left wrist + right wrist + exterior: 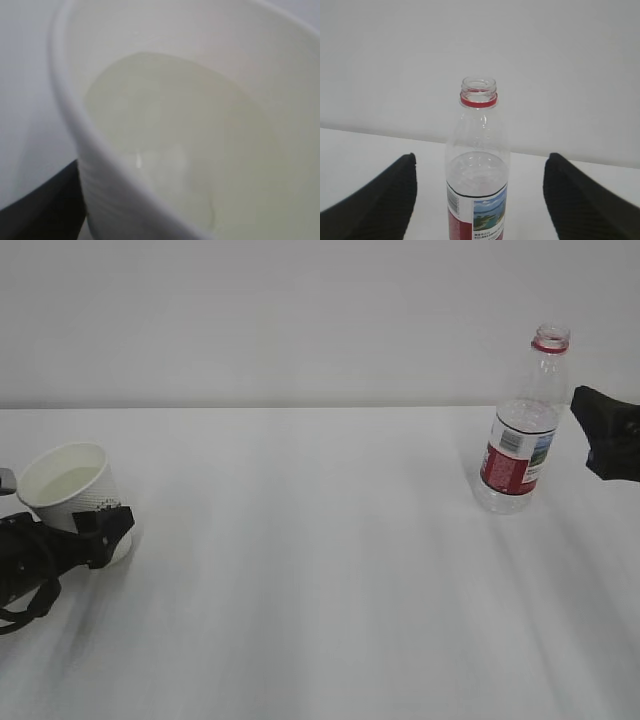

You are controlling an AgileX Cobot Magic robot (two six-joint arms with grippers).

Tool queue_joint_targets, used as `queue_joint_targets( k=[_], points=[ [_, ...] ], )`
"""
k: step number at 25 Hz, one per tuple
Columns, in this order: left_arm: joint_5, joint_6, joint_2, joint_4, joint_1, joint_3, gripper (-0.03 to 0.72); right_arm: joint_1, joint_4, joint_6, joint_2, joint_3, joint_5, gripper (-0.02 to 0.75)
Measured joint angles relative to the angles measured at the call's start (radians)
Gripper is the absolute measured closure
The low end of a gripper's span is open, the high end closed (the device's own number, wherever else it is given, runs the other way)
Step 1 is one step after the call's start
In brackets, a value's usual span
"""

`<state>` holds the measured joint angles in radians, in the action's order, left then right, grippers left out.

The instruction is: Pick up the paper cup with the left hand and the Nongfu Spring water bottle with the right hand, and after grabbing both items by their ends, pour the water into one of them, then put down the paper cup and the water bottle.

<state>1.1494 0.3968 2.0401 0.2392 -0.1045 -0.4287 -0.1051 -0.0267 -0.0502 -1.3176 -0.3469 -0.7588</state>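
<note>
A: Your left hand (95,530) sits at the left table edge. Its fingers are spread wide around the paper cup (72,490); I cannot tell if they press it. The cup leans a little and has water (170,150) inside.

B: And your right hand (608,435)?

A: Its fingers (380,205) stand wide apart, one on each side of the Nongfu Spring water bottle (477,170), not touching it. The bottle stands upright on the white table (320,590), far right, well apart from the cup

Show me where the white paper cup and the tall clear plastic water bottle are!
white paper cup (68,480): exterior view, on its inner wall.
tall clear plastic water bottle (515,462): exterior view, on its red-and-white label.
</note>
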Motion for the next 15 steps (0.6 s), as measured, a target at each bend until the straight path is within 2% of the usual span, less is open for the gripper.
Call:
queue_joint_targets(
  k=[10, 15],
  points=[
    [0.000, 0.002, 0.000, 0.014, 0.000, 0.000, 0.024, 0.000, 0.000, 0.000, 0.000, 0.000, 0.000, 0.148],
    [0.000, 0.002, 0.000, 0.049, 0.000, 0.000, 0.002, 0.000, 0.000, 0.000, 0.000, 0.000, 0.000, 0.148]
  ],
)
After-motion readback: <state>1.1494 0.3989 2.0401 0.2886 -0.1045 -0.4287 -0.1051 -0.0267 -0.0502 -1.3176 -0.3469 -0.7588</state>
